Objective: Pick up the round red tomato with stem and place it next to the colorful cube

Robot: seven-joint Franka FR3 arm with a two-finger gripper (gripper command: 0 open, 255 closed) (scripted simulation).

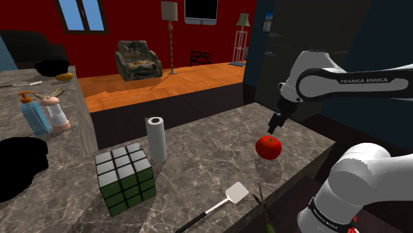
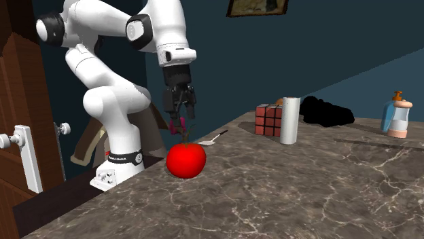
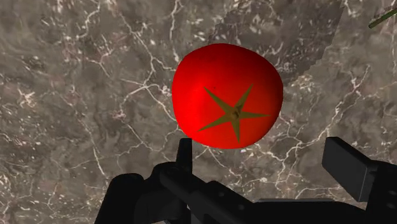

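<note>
One red tomato [image 1: 269, 147] sitting on table [image 1: 212, 159] near stand-side edge, well apart from cube [image 1: 125, 177]. Hovering just above with jaws spread, empty. Probably light, slick, squashable: pinch across widest girth, gently.

Marbled counter [image 1: 198, 173] with tomato [image 1: 269, 147], colourful cube [image 1: 125, 177], paper roll [image 1: 156, 139], spatula [image 1: 225, 200]

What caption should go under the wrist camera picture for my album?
Open black gripper hovers above a red tomato on the marbled countertop.

Worktop [image 1: 205, 142]: bare stretch between cube [image 1: 126, 179] and tomato [image 1: 269, 147]; paper roll [image 1: 156, 138] upright just beside cube; spatula [image 1: 235, 193] lying apart from cube.
</note>
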